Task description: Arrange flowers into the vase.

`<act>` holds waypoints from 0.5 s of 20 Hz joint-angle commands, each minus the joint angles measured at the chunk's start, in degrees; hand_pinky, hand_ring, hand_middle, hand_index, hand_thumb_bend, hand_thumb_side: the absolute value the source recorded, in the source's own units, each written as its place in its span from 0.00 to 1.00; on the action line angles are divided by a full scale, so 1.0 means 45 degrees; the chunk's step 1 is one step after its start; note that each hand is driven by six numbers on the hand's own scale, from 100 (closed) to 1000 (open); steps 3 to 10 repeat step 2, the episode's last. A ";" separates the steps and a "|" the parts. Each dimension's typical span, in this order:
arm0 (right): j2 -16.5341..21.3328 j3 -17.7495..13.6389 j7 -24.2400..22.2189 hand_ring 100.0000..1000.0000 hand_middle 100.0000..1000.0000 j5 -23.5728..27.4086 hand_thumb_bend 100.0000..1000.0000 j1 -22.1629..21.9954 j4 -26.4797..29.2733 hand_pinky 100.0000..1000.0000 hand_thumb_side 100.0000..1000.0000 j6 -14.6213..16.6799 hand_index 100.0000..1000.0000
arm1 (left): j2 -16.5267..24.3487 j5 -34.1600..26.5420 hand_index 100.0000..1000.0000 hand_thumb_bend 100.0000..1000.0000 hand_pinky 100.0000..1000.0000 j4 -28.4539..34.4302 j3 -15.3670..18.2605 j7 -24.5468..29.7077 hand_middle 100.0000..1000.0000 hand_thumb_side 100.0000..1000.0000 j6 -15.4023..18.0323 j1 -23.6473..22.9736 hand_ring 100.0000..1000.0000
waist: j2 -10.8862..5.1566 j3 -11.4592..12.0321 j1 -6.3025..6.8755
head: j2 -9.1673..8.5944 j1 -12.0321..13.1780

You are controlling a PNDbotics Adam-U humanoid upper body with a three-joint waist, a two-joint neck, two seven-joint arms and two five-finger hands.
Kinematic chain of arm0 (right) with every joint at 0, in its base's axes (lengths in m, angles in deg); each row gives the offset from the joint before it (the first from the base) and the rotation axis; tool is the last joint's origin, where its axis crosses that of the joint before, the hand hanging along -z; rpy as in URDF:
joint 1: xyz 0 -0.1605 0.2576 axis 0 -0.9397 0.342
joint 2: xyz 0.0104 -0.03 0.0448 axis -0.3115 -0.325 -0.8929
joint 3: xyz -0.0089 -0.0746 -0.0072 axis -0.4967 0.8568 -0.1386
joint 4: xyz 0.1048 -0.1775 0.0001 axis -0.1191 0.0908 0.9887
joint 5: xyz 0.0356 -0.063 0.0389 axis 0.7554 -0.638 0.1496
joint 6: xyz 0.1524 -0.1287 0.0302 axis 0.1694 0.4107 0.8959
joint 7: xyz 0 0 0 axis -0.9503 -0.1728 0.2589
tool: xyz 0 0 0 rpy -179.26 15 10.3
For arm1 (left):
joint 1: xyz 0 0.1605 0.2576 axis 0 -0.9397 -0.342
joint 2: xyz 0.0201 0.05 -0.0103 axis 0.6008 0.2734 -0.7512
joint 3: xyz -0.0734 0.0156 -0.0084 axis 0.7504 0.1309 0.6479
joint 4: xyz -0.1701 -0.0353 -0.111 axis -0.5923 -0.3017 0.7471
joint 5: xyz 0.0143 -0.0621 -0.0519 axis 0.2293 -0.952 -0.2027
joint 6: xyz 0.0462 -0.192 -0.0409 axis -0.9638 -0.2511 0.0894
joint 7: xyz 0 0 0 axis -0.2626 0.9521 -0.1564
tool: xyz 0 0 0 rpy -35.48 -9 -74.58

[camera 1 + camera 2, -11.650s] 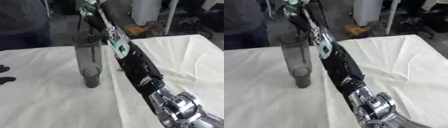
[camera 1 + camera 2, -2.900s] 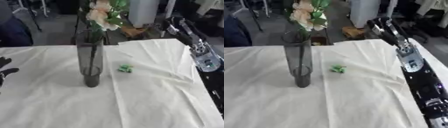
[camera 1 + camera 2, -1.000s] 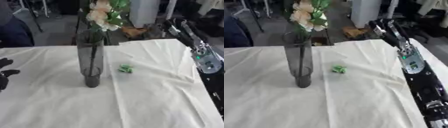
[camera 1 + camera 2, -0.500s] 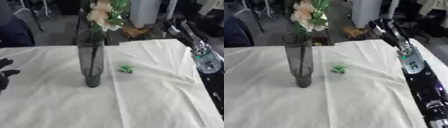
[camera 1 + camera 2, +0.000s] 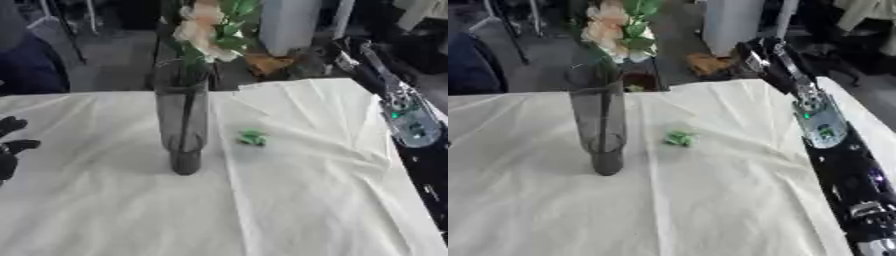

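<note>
A tall dark grey glass vase (image 5: 184, 120) stands upright on the white cloth, left of the middle. Cream and peach flowers with green leaves (image 5: 206, 24) rise out of its mouth, their stems inside the glass. A small green scrap (image 5: 253, 137) lies on the cloth just right of the vase. My right arm runs up the right side, and its dark right hand (image 5: 756, 54) is past the table's far right edge, well away from the vase and holding nothing that I can see. My left hand (image 5: 10, 146) shows at the left edge, fingers relaxed and open, empty.
The white tablecloth (image 5: 297, 200) is wrinkled, with folds at the far right. Beyond the far edge are a white cabinet (image 5: 730, 20), a brown object on the floor (image 5: 710, 64) and dark furniture.
Earlier my right arm reached over the vase holding the flowers; now the flowers stand in the vase and the arm has drawn back to the right. Nothing has moved in the last second.
</note>
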 commanded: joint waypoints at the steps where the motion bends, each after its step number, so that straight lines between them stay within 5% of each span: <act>1: 0.0274 -0.0132 -0.0024 0.57 0.53 -0.0031 0.51 0.0234 0.0185 0.61 0.91 0.0012 0.70 | 0.0348 0.0012 0.89 0.74 0.87 0.0245 0.0156 0.0051 0.80 0.69 0.0024 0.0114 0.66 | -0.0130 -0.0035 0.0028 | 0.0054 0.0011; 10: 0.0272 -0.0138 -0.0021 0.57 0.53 -0.0029 0.51 0.0233 0.0187 0.61 0.91 0.0013 0.70 | 0.0342 0.0011 0.89 0.75 0.87 0.0242 0.0157 0.0054 0.80 0.69 0.0024 0.0115 0.66 | -0.0130 -0.0032 0.0030 | 0.0053 0.0023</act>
